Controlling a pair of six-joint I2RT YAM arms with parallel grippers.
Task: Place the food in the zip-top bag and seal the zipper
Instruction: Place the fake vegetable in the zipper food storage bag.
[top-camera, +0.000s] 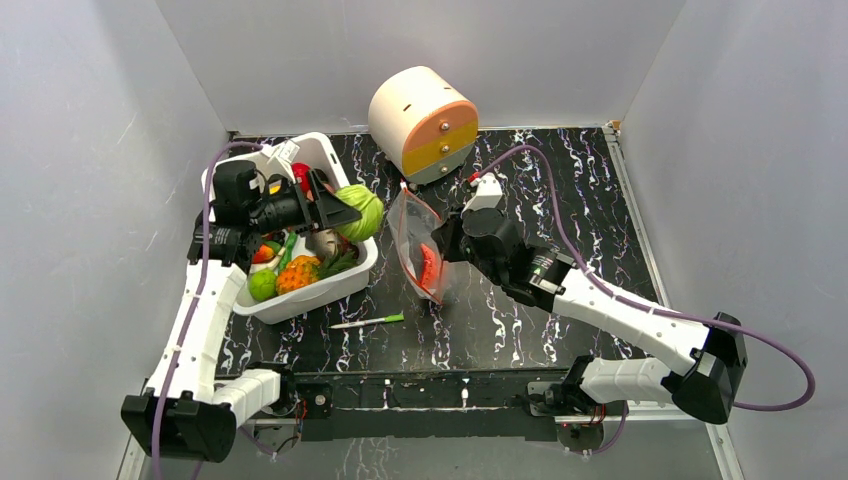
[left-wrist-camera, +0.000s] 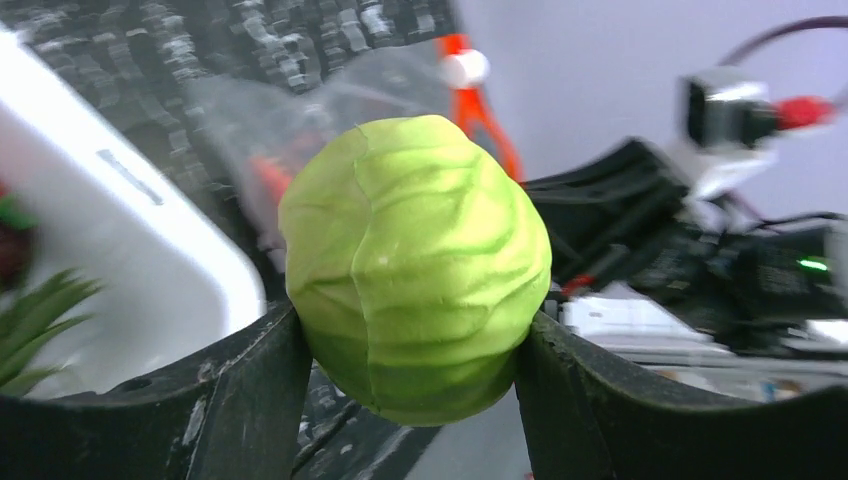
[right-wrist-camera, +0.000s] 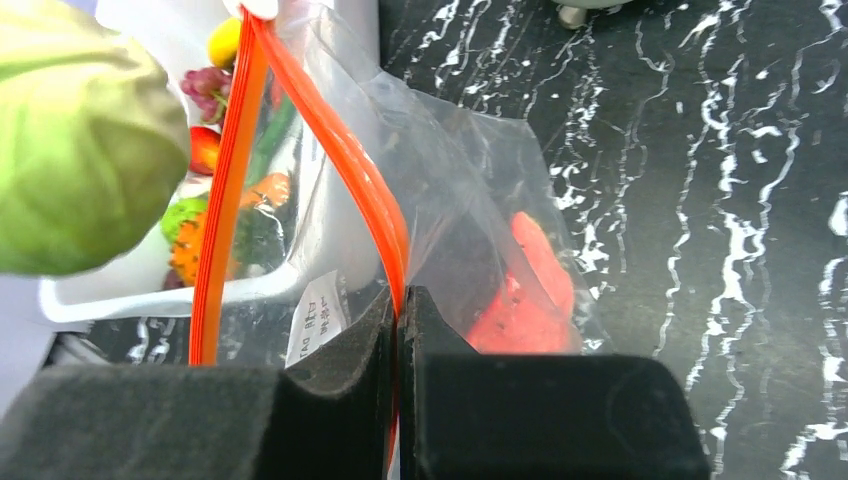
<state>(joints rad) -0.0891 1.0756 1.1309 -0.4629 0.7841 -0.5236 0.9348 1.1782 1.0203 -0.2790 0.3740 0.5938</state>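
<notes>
Zip-top bag (top-camera: 412, 225) stands mid-frame because my right gripper (right-wrist-camera: 398, 305) pinches its zipper (right-wrist-camera: 352, 162), mouth up, while my left gripper (left-wrist-camera: 410, 325) clamps a green cabbage (left-wrist-camera: 415, 260) for loading.

The left gripper (top-camera: 340, 211) grips a round pale-green plastic toy cabbage (top-camera: 365, 210) above the right rim of the white rectangular plastic bin (top-camera: 312, 291). The right gripper (top-camera: 446, 244) pinches an upright crinkly clear zip-top bag (top-camera: 412, 228) containing a red toy piece (top-camera: 430, 266).

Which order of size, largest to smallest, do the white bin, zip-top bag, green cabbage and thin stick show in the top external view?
1. white bin
2. zip-top bag
3. green cabbage, partly hidden and raised nearer the camera, so maybe enlarged
4. thin stick, long but narrow
</notes>
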